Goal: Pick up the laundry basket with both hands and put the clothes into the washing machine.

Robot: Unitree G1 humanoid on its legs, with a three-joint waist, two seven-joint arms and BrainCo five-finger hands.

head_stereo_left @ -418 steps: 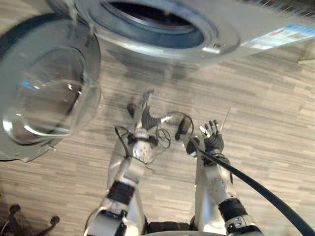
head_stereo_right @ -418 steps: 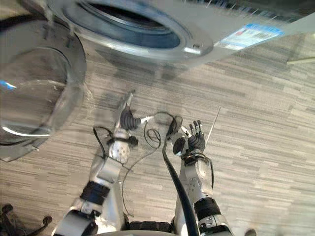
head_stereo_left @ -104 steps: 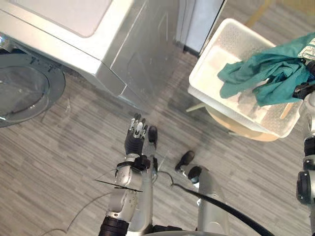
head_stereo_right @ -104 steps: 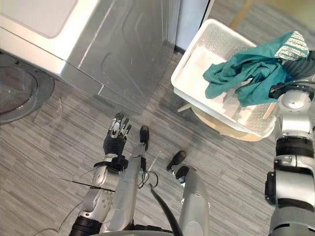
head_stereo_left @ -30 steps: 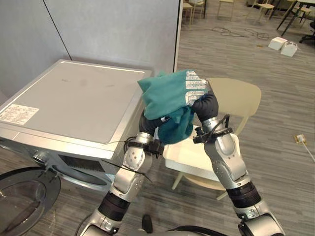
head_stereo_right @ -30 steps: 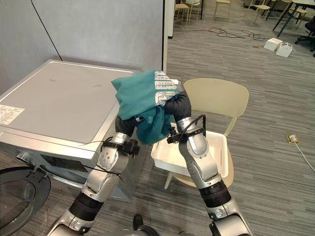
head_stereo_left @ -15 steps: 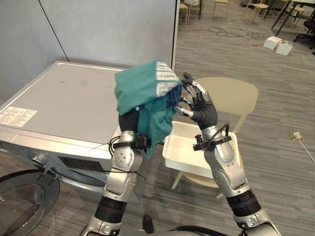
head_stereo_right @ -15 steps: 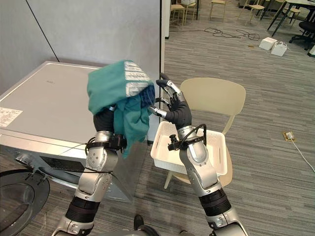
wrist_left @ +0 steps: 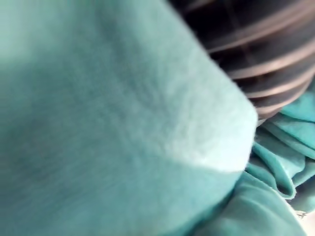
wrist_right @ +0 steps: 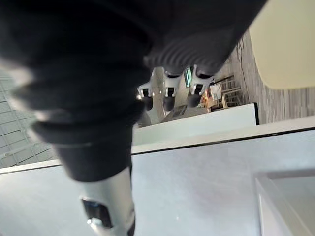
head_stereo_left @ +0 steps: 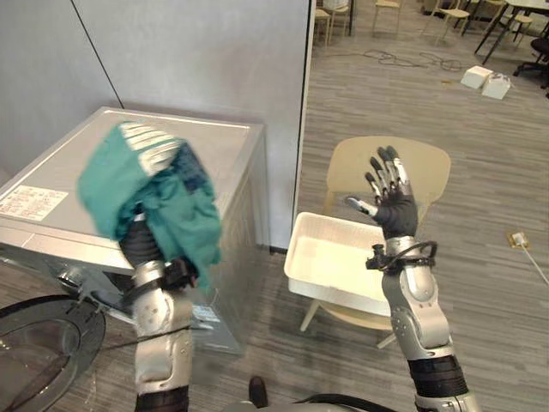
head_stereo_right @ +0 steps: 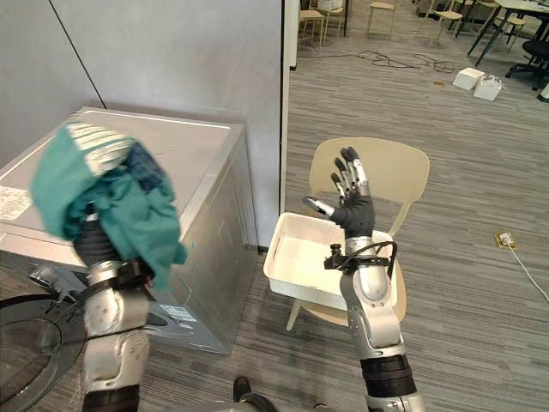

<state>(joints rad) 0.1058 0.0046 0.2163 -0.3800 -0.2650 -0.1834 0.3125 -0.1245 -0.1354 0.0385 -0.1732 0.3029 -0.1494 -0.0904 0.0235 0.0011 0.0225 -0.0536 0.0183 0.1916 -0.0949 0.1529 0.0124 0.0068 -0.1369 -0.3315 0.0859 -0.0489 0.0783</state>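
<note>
Right hand's fingers (head_stereo_left: 383, 172) are straight and spread, thumb out to the side, holding nothing. The right hand (head_stereo_left: 396, 215) is raised and held out forward, pointing a little above level, w/ its forearm reaching forward behind it. It shows in front of the chair back and above the laundry basket, apart from both.

The left hand (head_stereo_left: 141, 243) is also raised, but it's buried in the clothes (head_stereo_left: 146, 193), w/ just the dark ribbed wrist cover showing below the cloth. It grips the clothes. The clothes are a teal bundle w/ a pale patterned patch on top and a dark blue bit at the side. They drape over the left hand and hang down past the wrist, up in the air in front of the washing machine (head_stereo_left: 214, 146). In the left wrist view the teal cloth lies right against the ribbed cover.

The laundry basket (head_stereo_left: 339, 257), white, sits on the seat of a beige chair (head_stereo_left: 429, 163), just to the right of the machine w/ a gap btwn them. The machine's round door (head_stereo_left: 34, 352) hangs open, low at the robot's left. A grey partition (head_stereo_left: 189, 51) stands behind the machine, and the floor (head_stereo_left: 489, 283) is grey wood-look.
</note>
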